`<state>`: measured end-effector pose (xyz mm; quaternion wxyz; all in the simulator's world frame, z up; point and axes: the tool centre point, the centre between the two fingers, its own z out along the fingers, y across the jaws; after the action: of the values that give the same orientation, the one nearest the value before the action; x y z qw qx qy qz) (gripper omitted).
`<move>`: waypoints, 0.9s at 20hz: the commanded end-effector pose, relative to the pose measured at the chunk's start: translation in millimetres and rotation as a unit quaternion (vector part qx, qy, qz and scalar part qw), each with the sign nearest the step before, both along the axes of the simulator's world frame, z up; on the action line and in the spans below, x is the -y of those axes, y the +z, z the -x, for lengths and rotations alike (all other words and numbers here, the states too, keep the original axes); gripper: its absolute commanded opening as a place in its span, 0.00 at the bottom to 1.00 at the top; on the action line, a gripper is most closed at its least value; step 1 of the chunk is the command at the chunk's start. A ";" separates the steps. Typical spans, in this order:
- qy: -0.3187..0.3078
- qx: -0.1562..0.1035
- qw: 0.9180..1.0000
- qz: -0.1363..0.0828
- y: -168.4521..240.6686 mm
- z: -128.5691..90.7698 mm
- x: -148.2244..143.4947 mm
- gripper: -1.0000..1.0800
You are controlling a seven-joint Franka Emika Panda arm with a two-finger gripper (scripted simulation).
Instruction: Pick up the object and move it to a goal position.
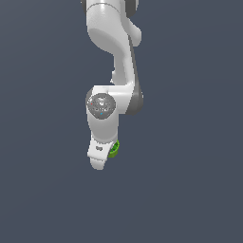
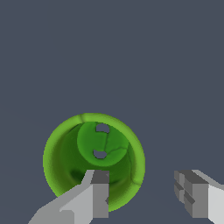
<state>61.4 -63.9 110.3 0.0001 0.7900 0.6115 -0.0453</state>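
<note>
The object, a bright green round cup [image 2: 94, 159], shows its hollow inside and paler floor in the wrist view. My gripper [image 2: 142, 179] is open right above it. One grey finger [image 2: 98, 192] overlaps the cup's hollow, while the other finger [image 2: 194, 194] stands well outside the rim, so one side of the wall lies between them. I cannot tell whether a finger touches the cup. In the exterior view the white hand [image 1: 100, 153] covers most of the cup [image 1: 114, 149]; only a green sliver shows on the exterior view's right of the hand.
A plain dark grey-blue floor [image 1: 190, 190] surrounds the arm on all sides. The arm's white links [image 1: 111, 52] rise up from the hand toward the top of the exterior view. No other objects or goal marker show.
</note>
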 end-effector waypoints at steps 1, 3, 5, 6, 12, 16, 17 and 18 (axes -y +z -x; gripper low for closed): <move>0.022 -0.003 1.000 -0.002 -2.4 -1.4 2.0 0.62; 0.035 -0.004 0.999 -0.003 -3.9 -2.2 3.4 0.62; 0.045 -0.005 0.999 -0.003 -5.2 -2.8 4.4 0.62; 0.050 -0.006 0.999 -0.004 -5.7 -3.1 4.9 0.62; 0.061 -0.007 0.998 -0.005 -7.0 -3.8 6.1 0.62; 0.059 -0.007 0.998 -0.005 -11.4 -3.2 6.3 0.62; 0.060 -0.007 0.998 -0.005 -14.9 -2.9 6.4 0.62; 0.060 -0.007 0.998 -0.005 -19.3 -2.5 6.6 0.62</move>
<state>64.9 -70.3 96.9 -0.0047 0.7518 0.6577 -0.0477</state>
